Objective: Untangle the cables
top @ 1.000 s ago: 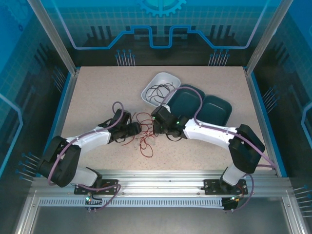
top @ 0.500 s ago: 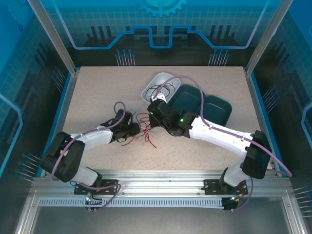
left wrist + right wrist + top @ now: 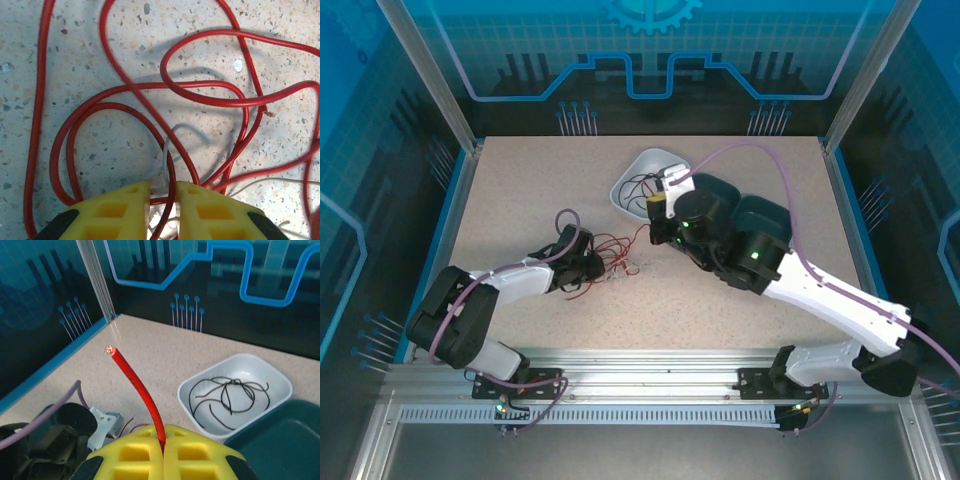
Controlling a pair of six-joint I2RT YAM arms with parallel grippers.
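Note:
Red cables (image 3: 616, 250) lie tangled on the speckled table, with thin white cable (image 3: 623, 270) among them. My left gripper (image 3: 600, 265) sits low at the tangle's left edge. In the left wrist view the red cables (image 3: 220, 31) loop over the table. The left gripper (image 3: 162, 200) stands narrowly open, and one red strand and a white cable (image 3: 165, 160) run through the gap. My right gripper (image 3: 653, 210) hangs above the table near the white tray, shut on a red cable (image 3: 137, 385) whose bare end (image 3: 110, 349) sticks up past the right gripper (image 3: 163, 432).
A white tray (image 3: 665, 157) at the back holds thin black cables (image 3: 230, 397). Two dark green trays (image 3: 720, 190) (image 3: 775, 212) sit to its right, partly under the right arm. Blue side rails and metal posts border the table.
The right gripper has risen with the red cable, drawing it out of the tangle. The left jaws have narrowed around strands of the tangle.

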